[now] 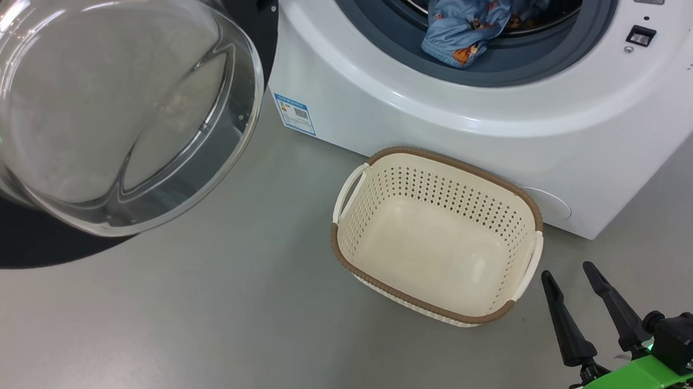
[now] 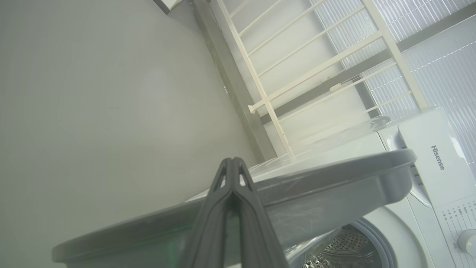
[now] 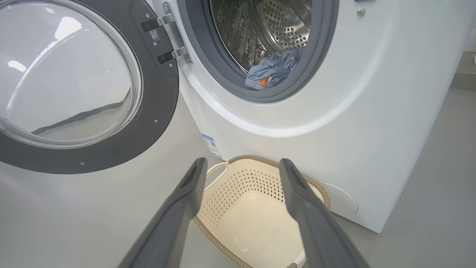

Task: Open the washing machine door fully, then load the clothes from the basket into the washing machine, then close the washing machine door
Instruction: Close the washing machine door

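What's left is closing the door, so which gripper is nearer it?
Left. The left gripper, shut, is by the door rim; the right gripper, open, hangs beside the basket.

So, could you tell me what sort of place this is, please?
Likely a laundry area, perhaps a test setup: a white front-loading washing machine, a cream basket on the grey floor, and a cream rack.

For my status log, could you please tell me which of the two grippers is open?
The right gripper, beside the basket: its jaws stand spread with nothing between them, whereas the left gripper has its jaws pressed together.
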Controlling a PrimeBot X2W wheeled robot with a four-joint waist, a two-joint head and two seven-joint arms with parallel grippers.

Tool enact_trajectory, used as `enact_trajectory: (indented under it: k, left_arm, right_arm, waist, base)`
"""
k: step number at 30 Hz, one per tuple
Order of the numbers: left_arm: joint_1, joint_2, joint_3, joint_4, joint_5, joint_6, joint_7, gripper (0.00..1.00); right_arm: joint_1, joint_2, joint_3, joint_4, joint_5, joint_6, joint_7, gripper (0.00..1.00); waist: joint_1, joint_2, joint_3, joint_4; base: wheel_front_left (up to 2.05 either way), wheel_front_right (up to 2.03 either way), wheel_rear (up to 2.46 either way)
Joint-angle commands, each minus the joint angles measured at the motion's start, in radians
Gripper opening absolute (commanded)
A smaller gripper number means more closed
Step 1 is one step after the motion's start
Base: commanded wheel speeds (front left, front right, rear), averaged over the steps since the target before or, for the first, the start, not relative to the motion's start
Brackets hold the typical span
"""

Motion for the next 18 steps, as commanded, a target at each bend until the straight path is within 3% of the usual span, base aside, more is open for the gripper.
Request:
enact_trajectory:
  k: [1, 18]
  left_arm:
    - [-0.014, 0.058, 0.008, -0.027, 0.000, 0.001, 0.027, 0.00]
    - [0.085, 0.062, -0.064, -0.177, -0.035, -0.013, 0.269, 0.00]
  right_arm:
    - [-0.021, -0.015, 0.017, -0.022, -0.005, 0.005, -0.008, 1.00]
    - [-0.010, 0.003, 0.014, -0.011, -0.005, 0.005, -0.008, 1.00]
  waist:
    - [0.0000, -0.0001, -0.001, 0.001]
    - [0.0000, -0.0001, -0.043, 0.006]
  base:
    - [0.00, 0.00, 0.00]
    - [0.00, 0.00, 0.00]
